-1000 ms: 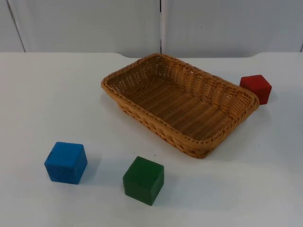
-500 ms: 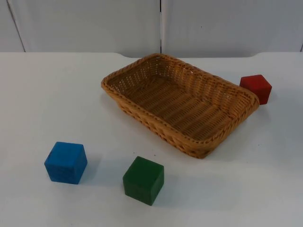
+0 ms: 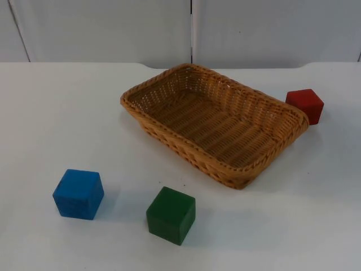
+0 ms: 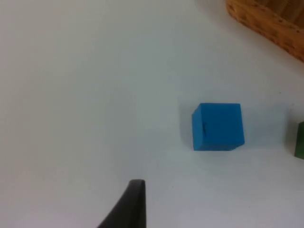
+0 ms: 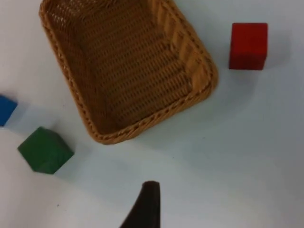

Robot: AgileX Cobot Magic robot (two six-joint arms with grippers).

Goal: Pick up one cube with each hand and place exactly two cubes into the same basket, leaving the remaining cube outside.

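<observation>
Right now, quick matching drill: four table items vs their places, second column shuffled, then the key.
Column one:
1. blue cube
2. green cube
3. red cube
4. basket

Column two:
A. mid-table, nothing inside
B. beside the basket's right corner, toward the wall
C. nearest the camera, in front of the basket
D. leftmost, on bare table

Pairs: 1-D, 2-C, 3-B, 4-A

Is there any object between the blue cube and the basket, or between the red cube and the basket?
Nothing visible stands in either path. The blue cube has bare table between it and the basket; the green cube sits beside that line, nearer the camera. The red cube lies right next to the basket's right corner.
</observation>
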